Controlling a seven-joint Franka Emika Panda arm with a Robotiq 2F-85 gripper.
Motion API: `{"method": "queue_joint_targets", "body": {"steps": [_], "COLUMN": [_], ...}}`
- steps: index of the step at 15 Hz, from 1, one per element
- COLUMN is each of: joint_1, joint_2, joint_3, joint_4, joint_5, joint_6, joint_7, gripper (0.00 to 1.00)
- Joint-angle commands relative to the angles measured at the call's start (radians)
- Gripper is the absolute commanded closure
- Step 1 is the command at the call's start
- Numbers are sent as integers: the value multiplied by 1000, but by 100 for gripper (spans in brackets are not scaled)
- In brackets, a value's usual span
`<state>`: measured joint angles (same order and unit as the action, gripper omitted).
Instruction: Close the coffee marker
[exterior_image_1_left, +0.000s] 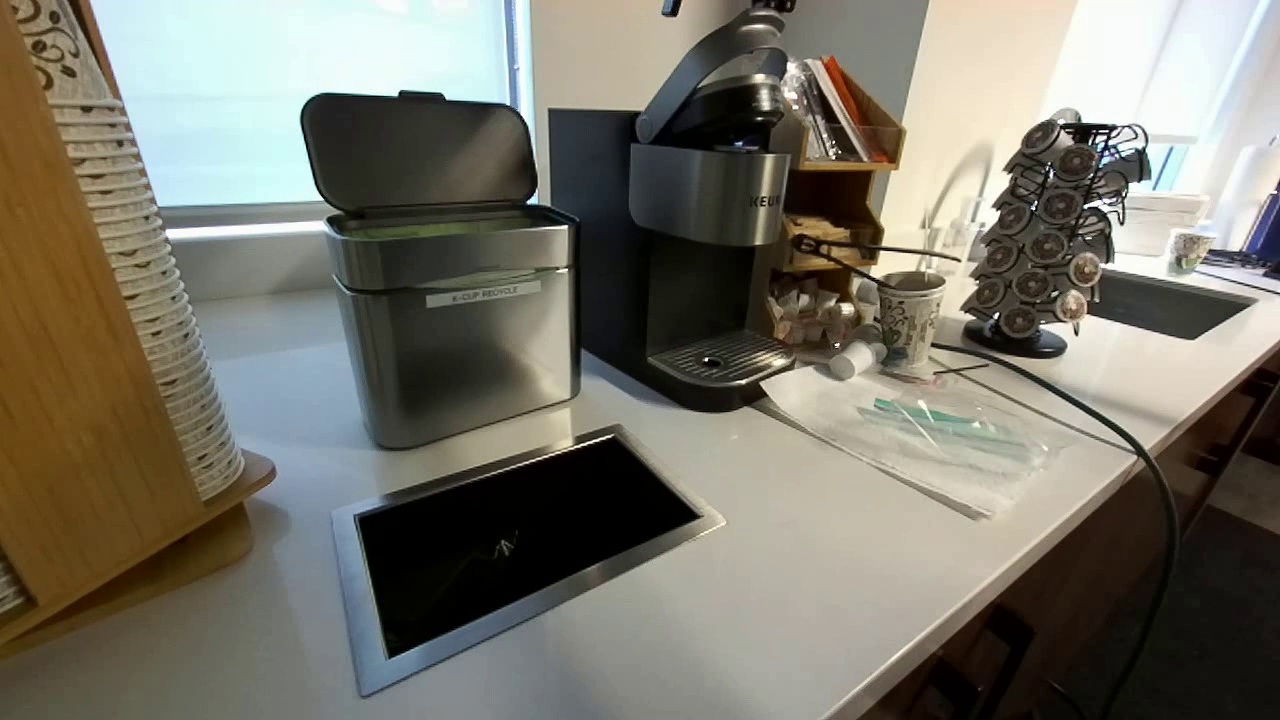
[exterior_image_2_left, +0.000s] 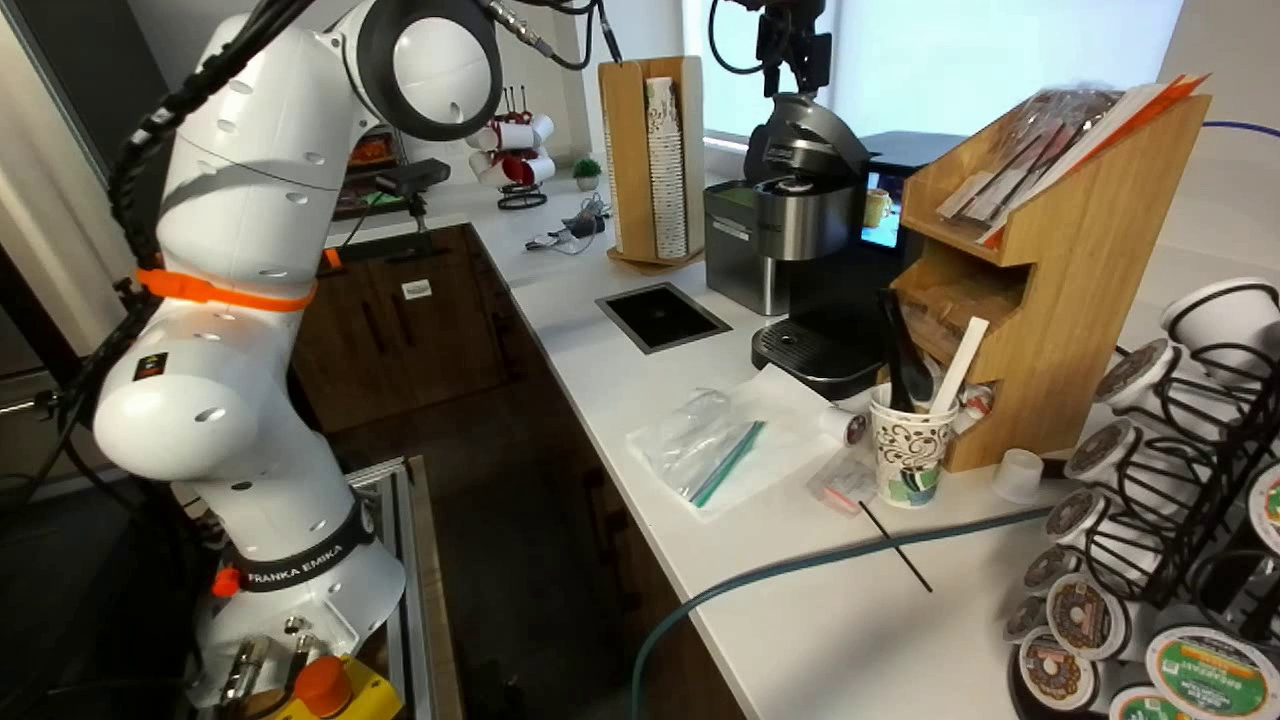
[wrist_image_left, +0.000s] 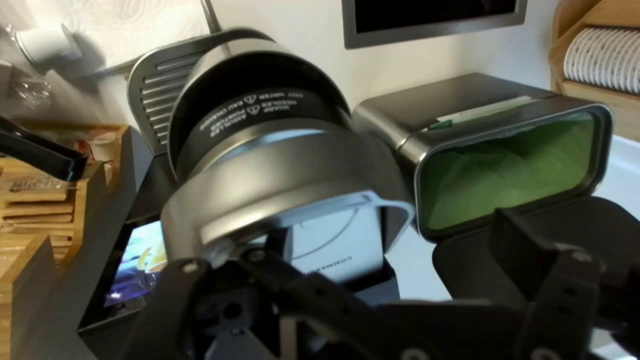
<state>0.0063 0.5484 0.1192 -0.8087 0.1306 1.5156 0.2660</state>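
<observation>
Wrist view alone makes coffee maker (wrist_image_left: 290, 175) warnings (wrist_image_left: 251, 111) legible.

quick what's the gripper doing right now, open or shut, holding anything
Gripper: open, jaws wide apart, holding nothing; whether it touches the raised coffee machine lid can't be told.

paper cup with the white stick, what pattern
The cup has dark swirls on white, with green low down, clearest in an exterior view.

In an exterior view, the wide pale window (exterior_image_2_left: 1000, 80) glows, washed out; soft shadow greys the smooth white bench (exterior_image_2_left: 820, 645). Wrist view: close black fingers (wrist_image_left: 522, 250) look blurred, sheen streaks steel.
</observation>
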Motion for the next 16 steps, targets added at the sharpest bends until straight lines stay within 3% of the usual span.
{"method": "queue_joint_targets", "body": {"steps": [1, 5, 13, 16], "joint_1": [-19, -20, 13, 41], "joint_2": [-11, 3, -47, -76], "joint_3": [15, 4, 8, -17], "joint_4": [-66, -106, -94, -103], "joint_5": [43, 37, -28, -150], "joint_6": [-120, -181, 133, 121], "joint_7": [6, 17, -147, -230], "gripper": [0, 0, 0, 0]}}
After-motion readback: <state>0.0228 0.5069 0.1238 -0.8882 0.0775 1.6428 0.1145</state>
